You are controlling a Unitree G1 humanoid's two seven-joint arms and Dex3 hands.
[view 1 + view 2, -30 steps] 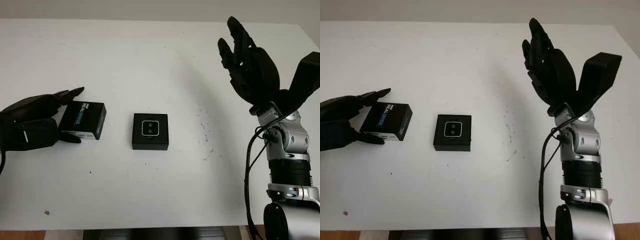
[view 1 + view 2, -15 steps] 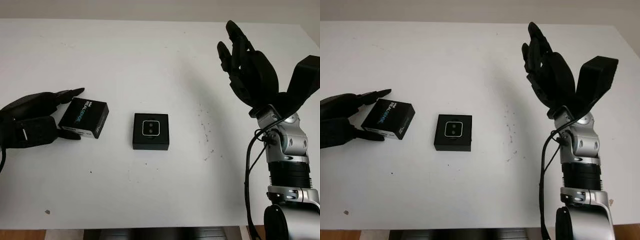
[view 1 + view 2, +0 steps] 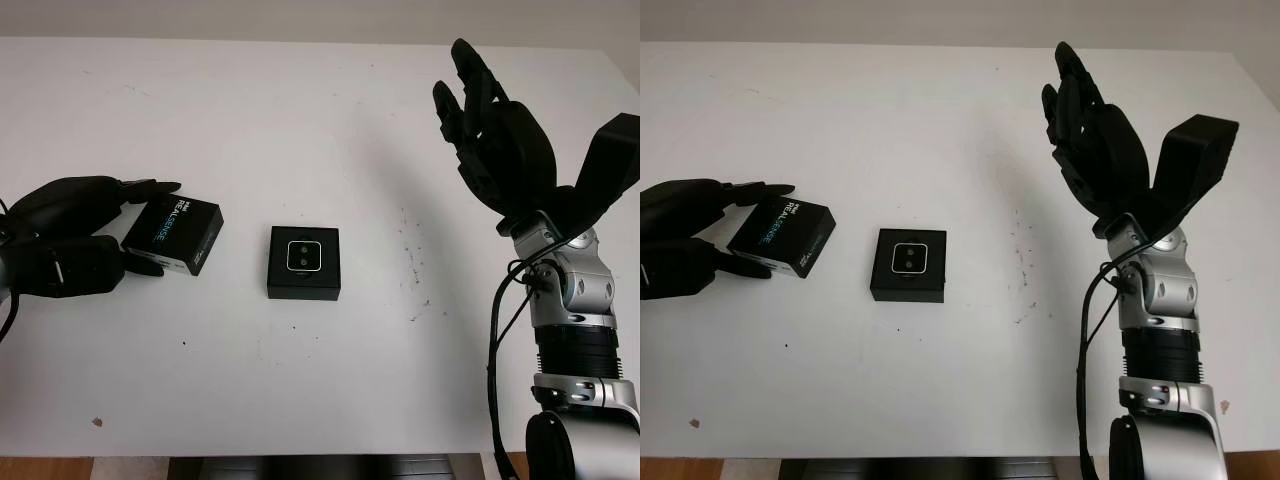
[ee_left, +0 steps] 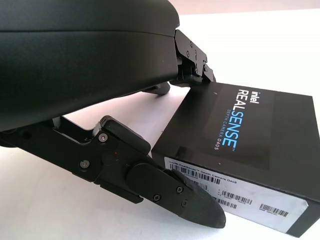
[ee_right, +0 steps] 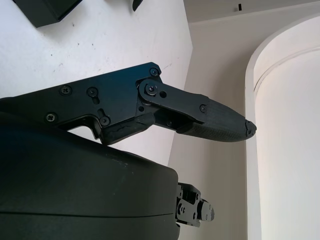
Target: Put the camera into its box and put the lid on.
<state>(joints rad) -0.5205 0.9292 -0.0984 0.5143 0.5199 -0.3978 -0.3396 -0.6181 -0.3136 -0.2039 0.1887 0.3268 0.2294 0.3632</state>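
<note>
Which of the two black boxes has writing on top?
The one at the left hand: the lid, printed REALSENSE. The middle box shows a camera instead.

Left hand (image 3: pixel 70 240) with fingers closing on black lid (image 3: pixel 174 234) has slid it along table toward open box (image 3: pixel 303 262); lid now turned slightly more askew. Right hand (image 3: pixel 497 140), raised, has shifted barely.

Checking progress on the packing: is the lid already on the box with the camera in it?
No: the lid is off to one side at the left hand, while the open box still shows the camera.
</note>
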